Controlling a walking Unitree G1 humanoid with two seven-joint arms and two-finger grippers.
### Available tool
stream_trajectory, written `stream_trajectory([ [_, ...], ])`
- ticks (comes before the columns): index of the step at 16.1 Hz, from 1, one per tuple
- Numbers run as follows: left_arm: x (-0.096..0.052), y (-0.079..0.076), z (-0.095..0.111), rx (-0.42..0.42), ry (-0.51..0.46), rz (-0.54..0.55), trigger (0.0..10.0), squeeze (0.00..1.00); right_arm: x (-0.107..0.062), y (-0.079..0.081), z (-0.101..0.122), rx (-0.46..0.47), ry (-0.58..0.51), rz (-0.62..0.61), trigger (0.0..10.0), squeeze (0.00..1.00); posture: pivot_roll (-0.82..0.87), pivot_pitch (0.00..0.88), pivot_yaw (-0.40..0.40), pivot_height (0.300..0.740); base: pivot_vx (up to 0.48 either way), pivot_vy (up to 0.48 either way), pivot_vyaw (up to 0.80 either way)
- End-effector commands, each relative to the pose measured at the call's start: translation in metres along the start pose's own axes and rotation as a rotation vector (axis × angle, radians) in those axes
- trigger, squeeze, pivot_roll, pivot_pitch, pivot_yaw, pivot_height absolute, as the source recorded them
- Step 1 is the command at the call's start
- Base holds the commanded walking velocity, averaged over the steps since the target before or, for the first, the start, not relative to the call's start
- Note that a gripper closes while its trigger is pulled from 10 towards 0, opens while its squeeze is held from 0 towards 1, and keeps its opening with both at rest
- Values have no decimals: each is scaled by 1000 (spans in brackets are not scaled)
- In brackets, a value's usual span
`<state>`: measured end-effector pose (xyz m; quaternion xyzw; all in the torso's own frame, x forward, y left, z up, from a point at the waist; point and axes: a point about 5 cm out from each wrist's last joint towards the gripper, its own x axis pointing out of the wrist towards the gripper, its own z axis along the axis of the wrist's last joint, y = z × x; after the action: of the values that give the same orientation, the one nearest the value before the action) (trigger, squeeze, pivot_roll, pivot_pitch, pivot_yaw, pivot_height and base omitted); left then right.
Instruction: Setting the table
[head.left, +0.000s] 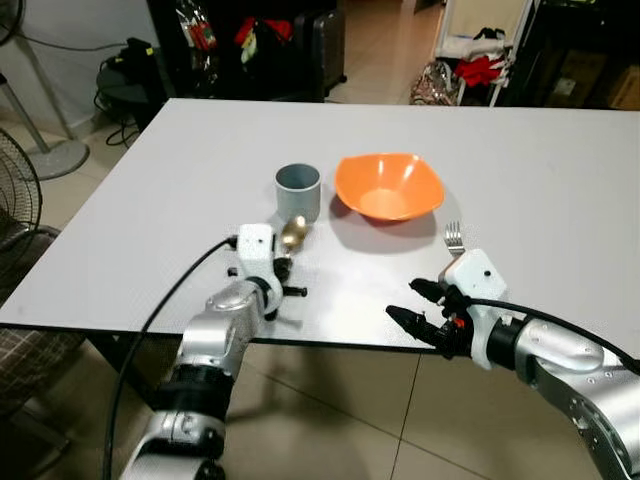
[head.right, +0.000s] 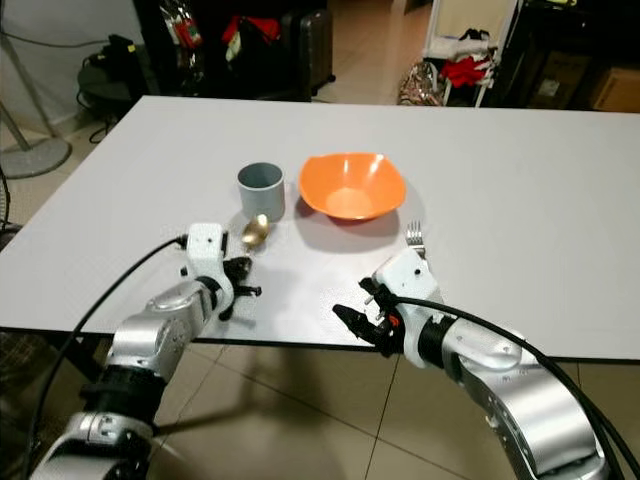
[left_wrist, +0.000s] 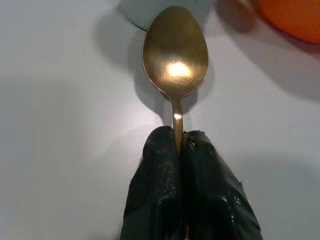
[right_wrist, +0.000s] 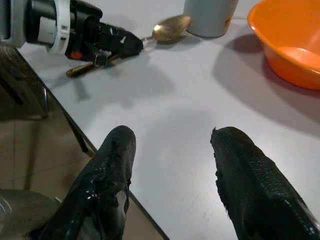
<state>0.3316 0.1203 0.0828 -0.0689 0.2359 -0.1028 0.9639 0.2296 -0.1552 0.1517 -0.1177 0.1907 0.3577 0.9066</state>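
Your left gripper (head.left: 285, 262) is clenched on the neck of the gold spoon (left_wrist: 175, 55), fingers (left_wrist: 165, 200) pinched tight just behind the bowl of it. In the head view the spoon's bowl points to about 1 o'clock from the gripper, close beside the base of the grey cup (head.left: 298, 190); the right wrist view shows the handle trailing out behind the fingers, low over the white table (head.left: 540, 180). The orange bowl (head.left: 388, 186) sits just to the 3 o'clock side of the cup.

Expect the spoon to be light, rigid and slick: polished metal on a narrow neck can swivel between the pads, so you may want to keep the squeeze firm and set it down flat instead of dropping it. It is held clear of the table in these views.

Your right gripper (head.left: 420, 305) hangs released near the table's front edge, fingers (right_wrist: 107, 170) spread with nothing between them. The silver fork (head.left: 454, 238) lies at roughly 12 o'clock from its wrist, to the 4 o'clock side of the orange bowl, partly hidden by the wrist housing. If you adjust it, take it mid-handle; it looks thin and lies flat, so it will be awkward to get the fingers under.
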Motion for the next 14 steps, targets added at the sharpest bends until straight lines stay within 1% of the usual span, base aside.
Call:
stream_trajectory([
  [1,1,8,1,-3,1,29,10000,0,-2,3,2,-10,0,19,10000,0,-184,9,24,740,0,0,0],
  [4,3,13,-2,-33,-2,46,10000,0,-2,5,1,-10,5,31,10000,0,-182,5,23,740,0,0,0],
  [7,7,10,-4,-66,1,37,10000,0,-1,5,2,-8,1,44,10000,0,-176,5,15,740,0,0,0],
  [8,9,10,-6,-92,5,45,10000,0,-1,5,1,-9,2,54,10000,0,-177,4,12,740,0,0,0],
  [9,9,10,-6,-100,5,49,10000,0,-1,6,1,-10,2,59,10000,0,-178,3,12,740,0,0,0],
  [10,10,11,-7,-116,4,50,10000,122,-1,7,1,-12,4,66,10000,0,-180,2,13,740,0,0,0],
  [11,10,10,-8,-124,3,47,10000,604,-1,7,1,-12,5,72,10000,0,-184,0,13,740,0,0,0],
  [12,10,9,-9,-129,3,42,10000,910,-2,7,1,-12,6,77,10000,0,-185,0,12,740,0,0,0],
  [13,11,7,-9,-135,-1,30,10000,1000,-3,7,1,-12,7,78,10000,0,-188,0,10,740,0,0,0],
  [14,11,6,-8,-138,-4,25,10000,1000,-3,6,1,-11,7,78,10000,0,-189,0,10,740,0,0,0],
])
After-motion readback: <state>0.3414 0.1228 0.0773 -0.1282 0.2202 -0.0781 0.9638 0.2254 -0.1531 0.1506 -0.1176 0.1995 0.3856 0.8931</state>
